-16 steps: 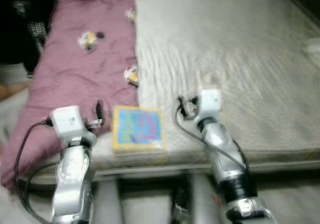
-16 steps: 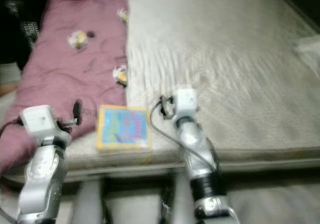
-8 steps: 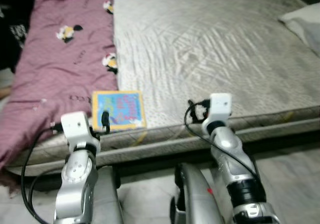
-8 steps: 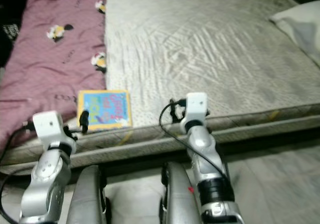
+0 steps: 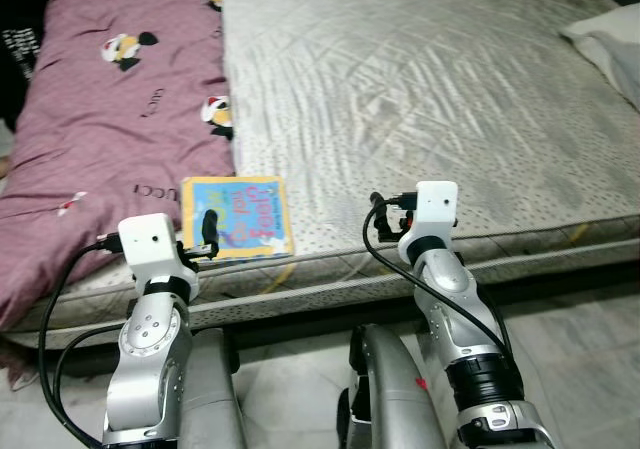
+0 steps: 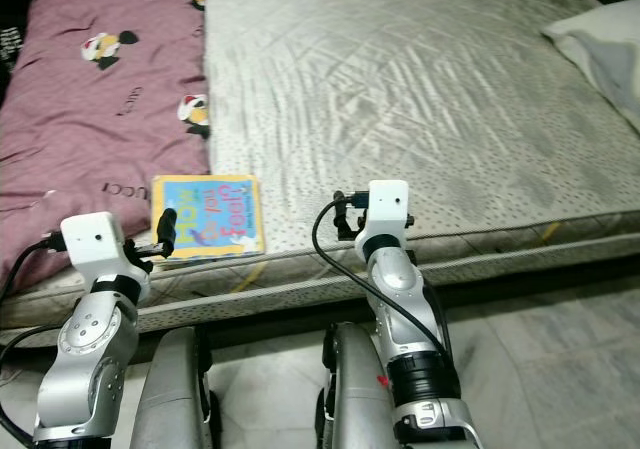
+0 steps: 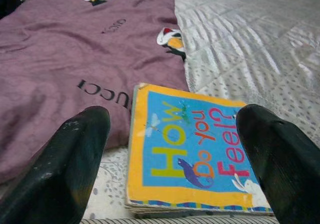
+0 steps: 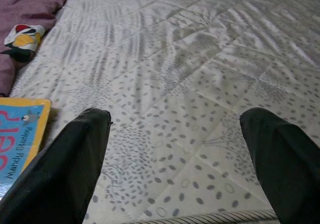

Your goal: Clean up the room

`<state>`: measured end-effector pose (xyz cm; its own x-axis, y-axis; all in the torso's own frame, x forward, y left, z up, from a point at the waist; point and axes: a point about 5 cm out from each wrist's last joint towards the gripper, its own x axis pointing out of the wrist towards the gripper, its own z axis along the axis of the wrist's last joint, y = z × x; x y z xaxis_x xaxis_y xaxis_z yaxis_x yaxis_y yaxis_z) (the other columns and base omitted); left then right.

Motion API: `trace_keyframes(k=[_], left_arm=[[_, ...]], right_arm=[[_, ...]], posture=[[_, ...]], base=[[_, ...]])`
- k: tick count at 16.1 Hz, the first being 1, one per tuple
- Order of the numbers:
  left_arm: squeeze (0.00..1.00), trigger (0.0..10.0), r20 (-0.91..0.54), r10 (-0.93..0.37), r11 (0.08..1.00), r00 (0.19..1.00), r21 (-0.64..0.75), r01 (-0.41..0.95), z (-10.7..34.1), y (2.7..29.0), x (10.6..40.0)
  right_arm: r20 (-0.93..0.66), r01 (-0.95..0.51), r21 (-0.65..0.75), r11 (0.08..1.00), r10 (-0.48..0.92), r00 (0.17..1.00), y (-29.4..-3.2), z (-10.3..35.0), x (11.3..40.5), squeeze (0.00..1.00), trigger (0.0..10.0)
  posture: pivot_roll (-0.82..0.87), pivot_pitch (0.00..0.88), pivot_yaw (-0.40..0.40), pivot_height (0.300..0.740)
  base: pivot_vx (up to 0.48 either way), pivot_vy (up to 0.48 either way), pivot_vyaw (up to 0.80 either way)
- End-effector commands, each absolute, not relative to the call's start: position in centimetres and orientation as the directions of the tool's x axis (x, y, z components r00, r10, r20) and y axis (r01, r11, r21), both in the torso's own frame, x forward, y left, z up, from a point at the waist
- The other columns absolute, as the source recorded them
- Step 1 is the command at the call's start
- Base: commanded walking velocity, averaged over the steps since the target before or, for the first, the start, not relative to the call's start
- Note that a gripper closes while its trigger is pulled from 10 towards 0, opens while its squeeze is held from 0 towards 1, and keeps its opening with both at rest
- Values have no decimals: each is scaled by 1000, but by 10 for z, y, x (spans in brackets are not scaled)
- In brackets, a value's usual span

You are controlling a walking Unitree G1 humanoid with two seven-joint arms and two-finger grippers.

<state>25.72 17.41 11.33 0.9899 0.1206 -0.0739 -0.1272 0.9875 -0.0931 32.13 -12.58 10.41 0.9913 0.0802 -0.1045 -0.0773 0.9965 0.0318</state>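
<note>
A board book (image 5: 237, 216) with a yellow border and blue cover reading "How Do You Feel?" lies flat on the mattress (image 5: 420, 89), close to its front edge and against a maroon blanket (image 5: 110, 119). My left gripper (image 7: 172, 116) is open, hovering just before the mattress edge, with the book (image 7: 195, 151) lying ahead between and below its fingers (image 7: 75, 164). From the head, the left gripper (image 5: 205, 231) sits at the book's near left corner. My right gripper (image 8: 175, 116) is open and empty above bare mattress, to the right of the book (image 8: 17, 134).
The maroon blanket with cartoon prints covers the bed's left side. A pale pillow (image 5: 610, 34) lies at the far right. Grey floor tiles (image 5: 590, 319) run along the bed's front edge on the right. My own legs stand right against the bed frame.
The whole picture has shifted and sharpened as the camera moved. The book lies where it was on the bed. Both wrists now sit nearer the mattress's front edge.
</note>
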Motion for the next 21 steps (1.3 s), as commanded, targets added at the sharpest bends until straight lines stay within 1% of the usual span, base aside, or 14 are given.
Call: trace_keyframes(k=[1,8,11,17,20,21], left_arm=[[0,10000,-78,114,988,990,-91,-121,112,175,256],[0,10000,-64,113,988,992,-98,-119,112,174,258],[0,10000,-79,122,988,989,-83,-129,110,177,258],[0,10000,-97,148,984,984,-84,-157,107,185,267],[0,10000,-152,165,979,975,-97,-181,94,191,280],[0,10000,-163,162,978,973,-104,-181,91,193,283]], right_arm=[[-116,-74,36,997,77,990,-126,102,321,0,10000],[-113,-74,30,997,77,991,-126,103,322,0,10000],[-113,-72,32,997,75,991,-127,103,321,0,10000],[-112,-49,32,998,52,992,-140,109,312,0,10000],[-116,-22,14,1000,24,993,-157,113,297,0,10000],[-113,-16,-1,1000,16,993,-161,115,294,0,10000]], posture=[[-11,162,-41,590],[-14,154,-42,590],[-14,161,-40,590],[-37,173,-36,590],[-81,197,-31,556],[-97,206,-30,556]], base=[[0,435,0],[0,425,0],[0,0,0],[0,0,0],[0,0,0],[0,0,0]])
